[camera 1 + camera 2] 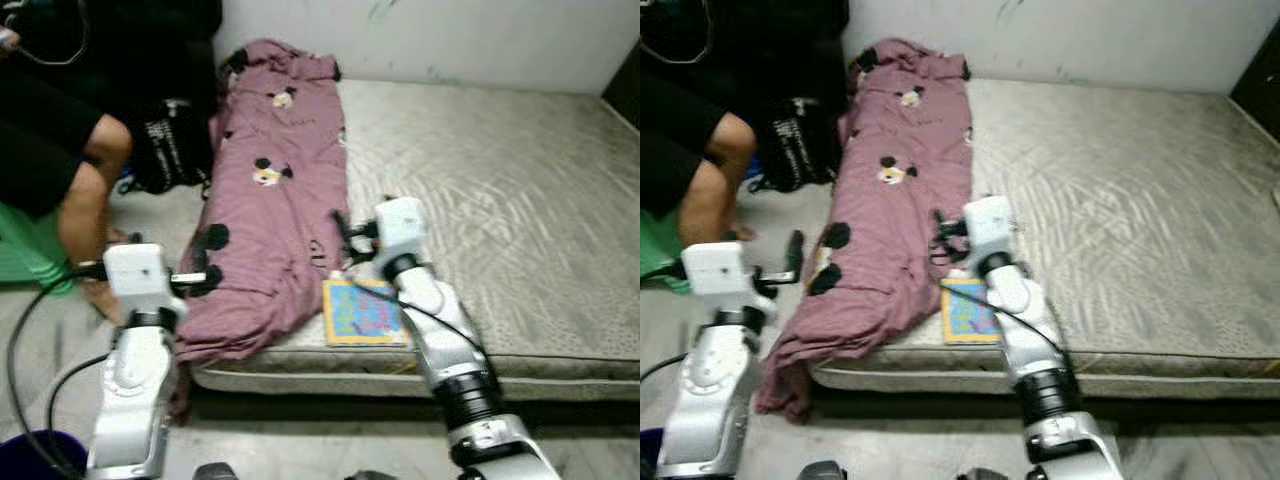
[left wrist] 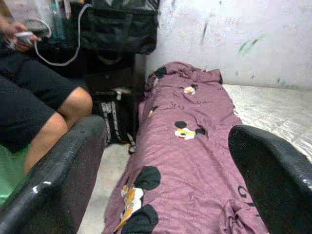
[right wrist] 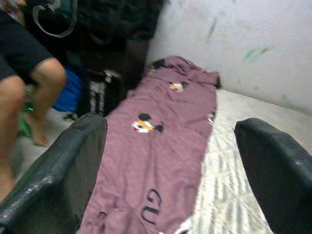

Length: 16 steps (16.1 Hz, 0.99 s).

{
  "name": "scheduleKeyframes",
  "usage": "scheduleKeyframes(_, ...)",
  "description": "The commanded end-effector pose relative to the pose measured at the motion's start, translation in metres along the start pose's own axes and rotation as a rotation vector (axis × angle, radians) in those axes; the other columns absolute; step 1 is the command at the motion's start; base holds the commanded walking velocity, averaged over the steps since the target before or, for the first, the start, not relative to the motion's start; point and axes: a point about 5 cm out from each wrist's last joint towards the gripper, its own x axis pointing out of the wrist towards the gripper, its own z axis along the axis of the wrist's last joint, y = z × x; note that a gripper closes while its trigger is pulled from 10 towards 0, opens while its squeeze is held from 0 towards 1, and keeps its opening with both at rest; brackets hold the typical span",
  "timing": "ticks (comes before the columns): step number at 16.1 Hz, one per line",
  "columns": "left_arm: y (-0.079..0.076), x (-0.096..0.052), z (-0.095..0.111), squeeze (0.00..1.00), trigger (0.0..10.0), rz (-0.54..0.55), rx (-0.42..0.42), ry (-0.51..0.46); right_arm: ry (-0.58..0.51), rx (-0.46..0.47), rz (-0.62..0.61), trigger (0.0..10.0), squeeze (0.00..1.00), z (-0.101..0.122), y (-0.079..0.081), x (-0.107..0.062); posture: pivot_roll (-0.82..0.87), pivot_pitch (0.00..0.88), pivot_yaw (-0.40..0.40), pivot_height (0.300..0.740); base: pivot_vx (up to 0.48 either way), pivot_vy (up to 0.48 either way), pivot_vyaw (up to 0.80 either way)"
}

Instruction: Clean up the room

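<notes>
Fingers of the right pincer (image 1: pixel 345 237) are standing wide apart over the pink blanket (image 1: pixel 265 210), which is lying along the mattress (image 1: pixel 500 210). The left pincer (image 1: pixel 197 279), also wide, is hovering at its hanging edge. Head views are showing a colourful book (image 1: pixel 364 313); the left wrist view is revealing a seated person's hand (image 2: pixel 14 36).

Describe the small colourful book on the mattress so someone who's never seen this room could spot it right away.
Start at the grey mattress that is raised off the floor. Along its left side runs a mauve blanket printed with cartoon mice. The book lies flat at the mattress's near edge, beside the blanket's lower end and under the right gripper: a thin square with a yellow border and a blue cover.
</notes>
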Motion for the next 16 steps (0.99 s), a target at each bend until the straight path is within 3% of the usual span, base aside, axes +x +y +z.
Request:
scheduleKeyframes(1, -0.0062, 0.0, -0.0009, 0.0, 10.0, -0.019, -0.019, 0.001, 0.009, -0.014, -0.022, 10.0, 0.0, -0.0018, -0.0103, -0.001, 0.12, 0.0, -0.036, 0.74, 0.0, 0.0, 0.0)
scheduleKeyframes(9, -0.0104, -0.0006, 0.0024, 0.0, 10.0, -0.057, -0.046, -0.027, 0.011, -0.018, -0.025, 10.0, 0.0, -0.0023, -0.0113, -0.0009, 0.11, 0.0, -0.036, 0.74, 0.0, 0.0, 0.0)
scheduleKeyframes(16, -0.0116, -0.001, 0.003, 0.0, 10.0, -0.069, -0.05, -0.033, 0.01, -0.02, -0.026, 10.0, 0.0, -0.0026, -0.0114, -0.0005, 0.11, 0.0, -0.035, 0.74, 0.3, 0.0, 0.0)
